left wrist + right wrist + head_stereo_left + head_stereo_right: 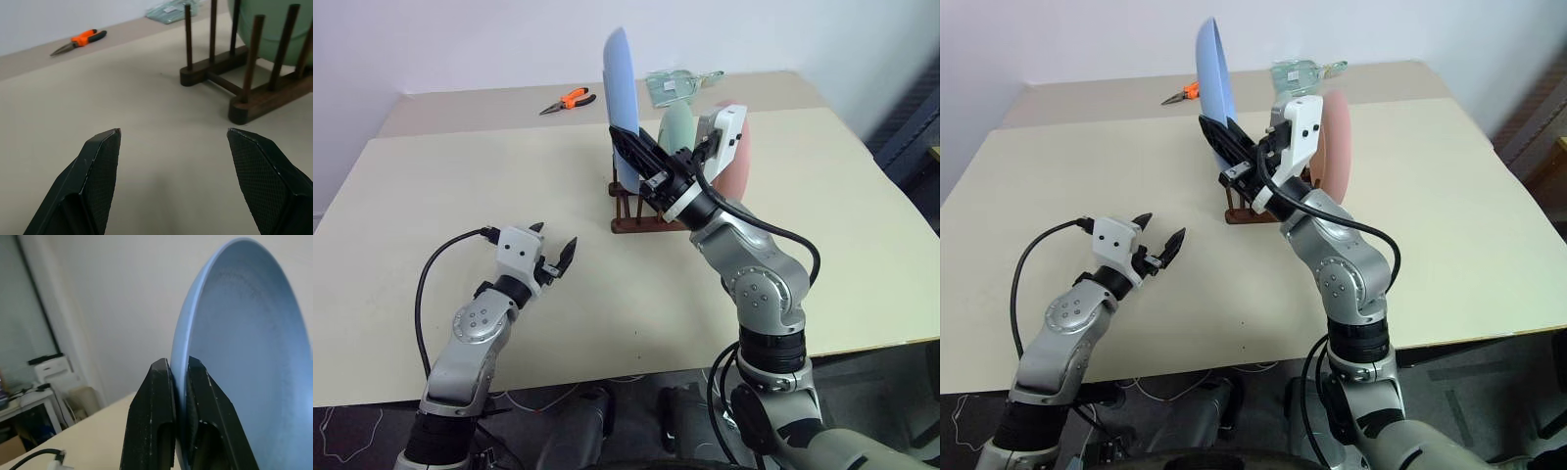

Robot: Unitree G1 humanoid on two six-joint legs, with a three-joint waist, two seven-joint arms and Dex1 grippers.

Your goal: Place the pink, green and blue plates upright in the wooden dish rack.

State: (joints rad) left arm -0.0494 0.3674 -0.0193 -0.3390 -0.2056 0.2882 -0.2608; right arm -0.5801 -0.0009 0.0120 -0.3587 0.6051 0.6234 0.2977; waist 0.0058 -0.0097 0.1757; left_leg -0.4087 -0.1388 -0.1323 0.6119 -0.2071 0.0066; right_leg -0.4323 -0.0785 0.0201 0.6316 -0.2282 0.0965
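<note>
The blue plate (625, 108) stood on edge above the wooden dish rack (641, 211), its rim running up and slightly back, its hollow face turned toward the robot's right. It was light blue, matte, with a raised rim. The right hand (180, 382) pinched its lower rim, black fingers pressed on either side. Behind it in the rack stood the green plate (677, 127), pale mint, upright between the pegs, and beyond that the pink plate (1337, 147), salmon, also on edge. The left hand (556, 253) hung over the worktop (431, 196), in front and left of the rack, its fingers spread, holding nothing. Orange-handled pliers (568, 100) lay behind the rack, near a clear plastic dustpan (674, 86).
</note>
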